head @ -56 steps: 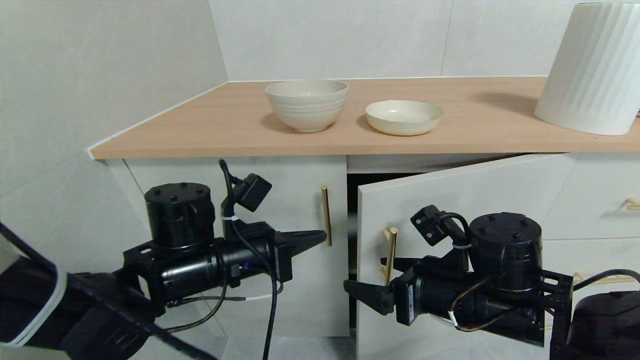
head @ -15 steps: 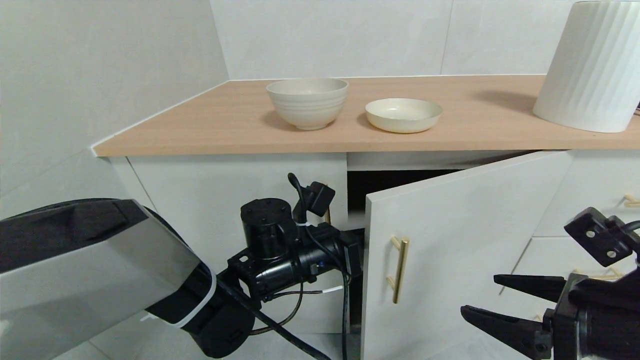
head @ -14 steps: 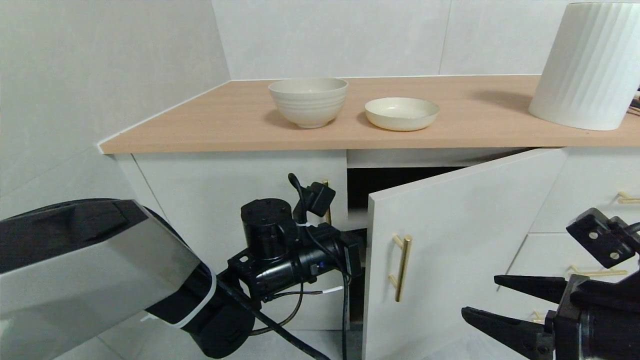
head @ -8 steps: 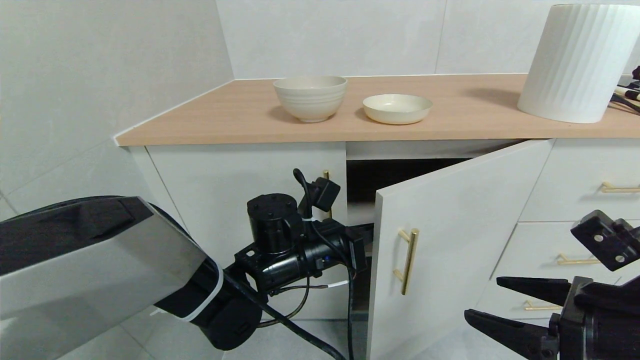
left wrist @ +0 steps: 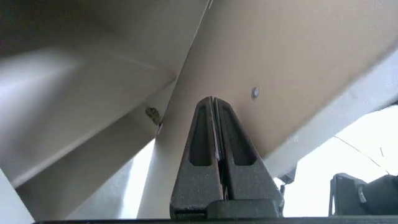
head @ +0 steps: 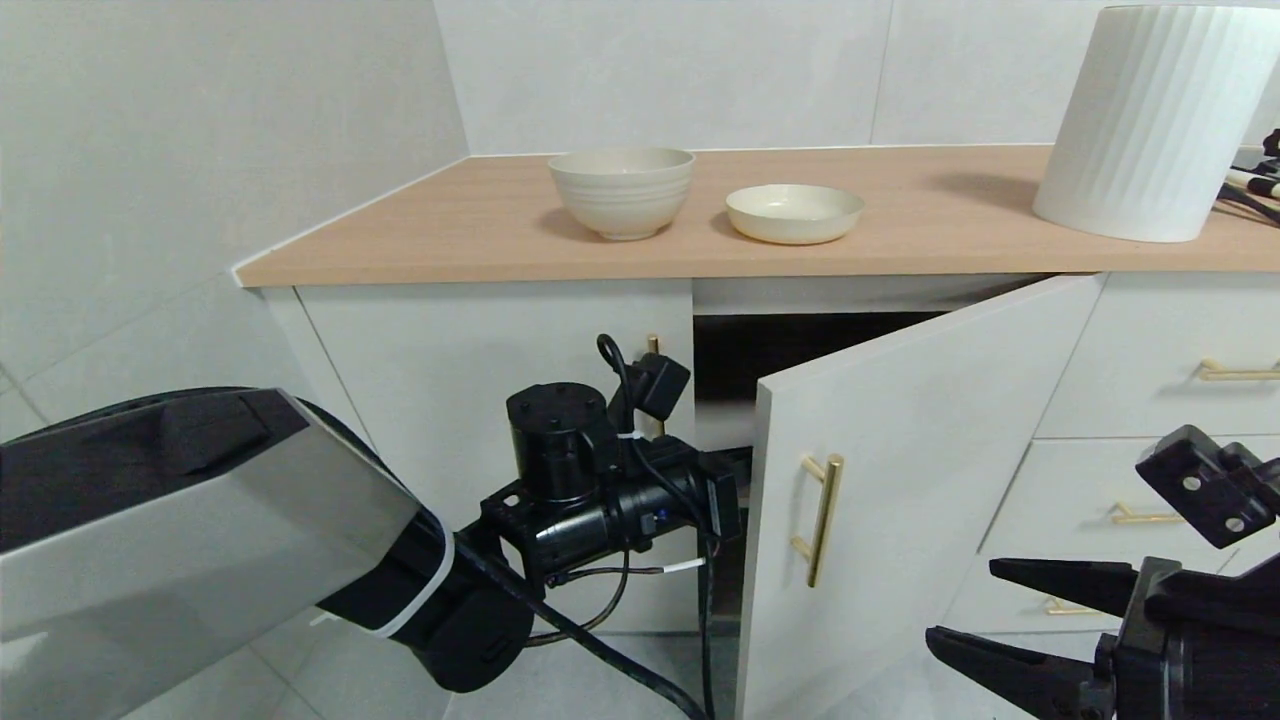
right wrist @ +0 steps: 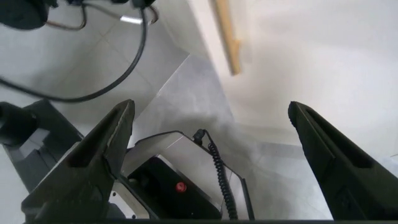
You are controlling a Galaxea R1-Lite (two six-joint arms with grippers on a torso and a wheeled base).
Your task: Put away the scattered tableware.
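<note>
A ribbed cream bowl [head: 621, 190] and a shallow cream plate [head: 794, 212] stand side by side on the wooden countertop [head: 450, 240]. Below them the right cabinet door [head: 900, 470] hangs partly open, its gold handle [head: 825, 520] facing outward. My left gripper [left wrist: 213, 109] is shut with nothing in it. It sits in the gap behind the door's edge, its tip against the door's inner side. My right gripper [head: 962, 602] is open and empty, low to the right of the door and apart from it. The right wrist view shows its fingers [right wrist: 112, 140] spread over the floor, with the handle [right wrist: 227, 37] beyond.
A tall white ribbed container [head: 1150, 120] stands at the counter's right end, with utensils [head: 1255, 185] beside it. Drawers with gold handles [head: 1238, 372] lie right of the open door. The left cabinet door [head: 480, 380] is closed. A tiled wall bounds the left side.
The head view has shifted back. The door has swung wider. My right gripper, at the handle 3.7 s ago, now sits lower right. My left gripper went into the gap.
</note>
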